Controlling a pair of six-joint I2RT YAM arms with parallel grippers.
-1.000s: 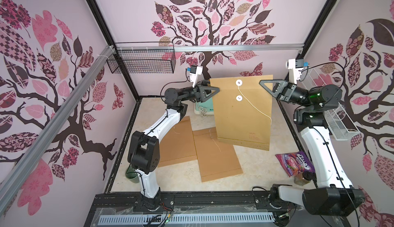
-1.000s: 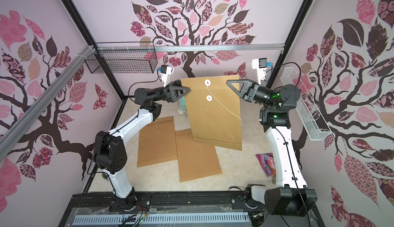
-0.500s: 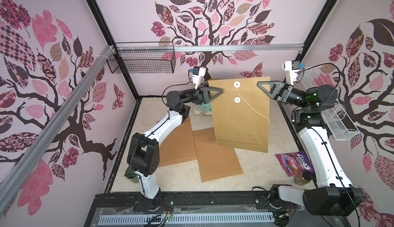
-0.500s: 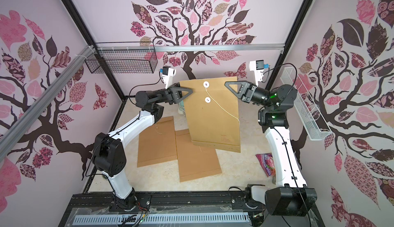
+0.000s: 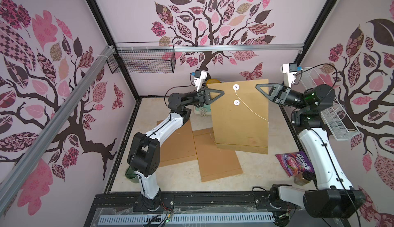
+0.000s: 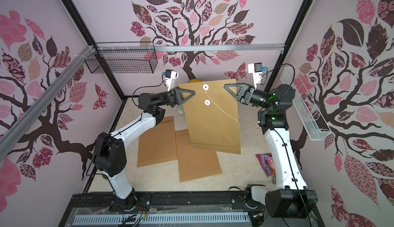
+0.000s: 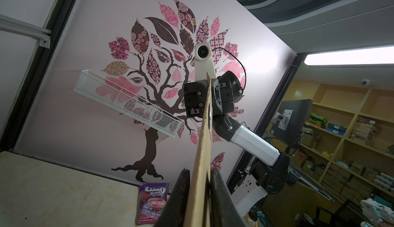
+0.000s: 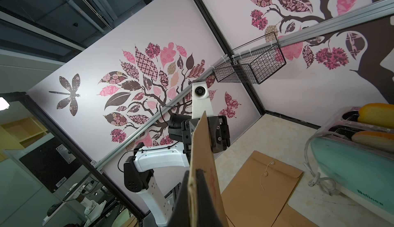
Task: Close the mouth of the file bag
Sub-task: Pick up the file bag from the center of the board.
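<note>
Two grippers flank one bag (image 5: 238,125), which hangs upright in the air over the table (image 5: 255,172), mouth end up. At far left a black basket (image 5: 141,62) is fixed to the wall. Next comes the left gripper (image 5: 222,92), reaching the bag's upper left edge. In the left wrist view its fingers (image 7: 181,196) stand narrow, one on each side of that edge, but I cannot tell whether they pinch it. Below this arm two envelopes (image 5: 177,142) lie flat on the table, side by side with their edges meeting. A teal toaster (image 8: 351,162) stands at the back of the table, behind the bag. In both top views the bag (image 6: 213,127) shows two white discs (image 5: 236,87) on its face, one above the other. A loose string (image 5: 253,112) slants from them down toward the right edge. The right gripper (image 5: 258,86) is clamped on the bag's upper right edge; the right wrist view shows the edge caught between its fingers (image 8: 181,206). A purple packet (image 5: 295,164) lies on the table beside the right arm. A white basket (image 5: 336,121) hangs on the right wall.
</note>
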